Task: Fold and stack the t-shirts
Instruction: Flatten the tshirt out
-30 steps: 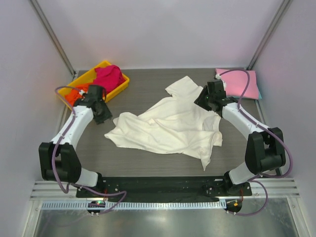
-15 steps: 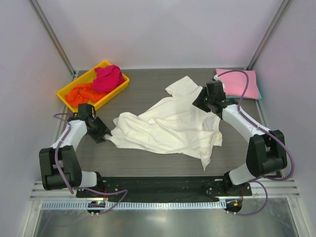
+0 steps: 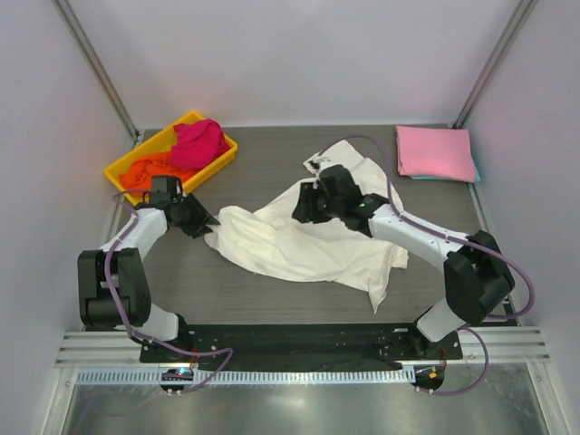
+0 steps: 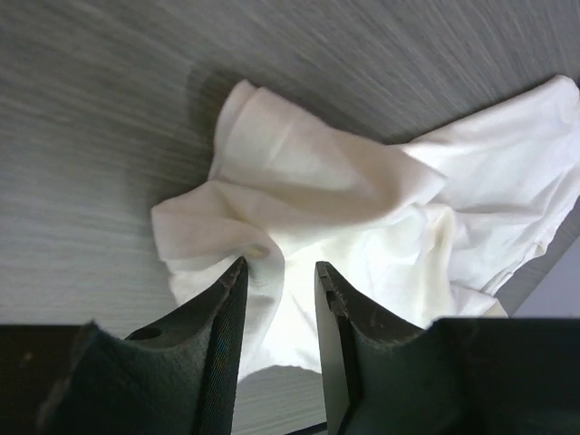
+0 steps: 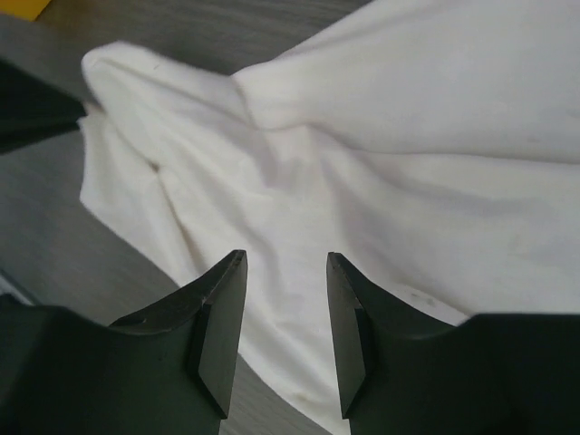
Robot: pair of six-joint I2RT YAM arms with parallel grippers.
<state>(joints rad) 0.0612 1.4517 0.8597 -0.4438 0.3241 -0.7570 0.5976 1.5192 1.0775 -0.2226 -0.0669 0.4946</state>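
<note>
**Item: cream-white shirt, spread for folding, not yet flat**

- Surface (image 3: pixel 263 159): dark wood-grain; carries everything below.
- Cream-white t-shirt (image 3: pixel 308 245): lies rumpled across the middle of the surface, its left end bunched, one sleeve toward the far side.
- Pink t-shirt (image 3: pixel 435 152): folded flat at the far right corner, well apart from the cream one; judged the start of the stack.
- Yellow tray (image 3: pixel 149 141): far left; holds a magenta t-shirt (image 3: pixel 199 143) and an orange t-shirt (image 3: pixel 145 172), both unfolded.
- Right gripper (image 3: pixel 304 207): low over the shirt's middle, jaws apart, no cloth pinched.
- Left gripper (image 3: pixel 207 220): at the bunched left end, jaws parted narrowly over a fold, not clamped.

Step in hand, as judged: smoothing the shirt before the first fold. The next move calls for each gripper to pinch an edge and draw the cloth flat.
</note>
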